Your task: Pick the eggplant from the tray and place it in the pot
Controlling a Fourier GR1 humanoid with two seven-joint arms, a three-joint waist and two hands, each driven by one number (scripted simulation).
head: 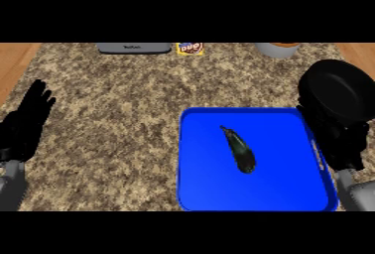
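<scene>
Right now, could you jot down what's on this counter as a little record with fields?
counter: speckled stone top
tray: blue tray, near the front, right of centre
eggplant: dark eggplant lying in the tray, untouched
pot: black pot, behind the tray's right corner
left robot hand: left robot hand open, fingers up, at the left edge
right robot hand: right robot hand beside the tray's right rim, finger state unclear

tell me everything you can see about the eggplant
The eggplant is small, slender and very dark, almost black, with a glossy skin. It lies flat on the blue tray, a little left of its middle, set diagonally: the thin stem end points up-left, the fatter rounded end down-right. Only the tray touches it; neither hand is on it.
</scene>
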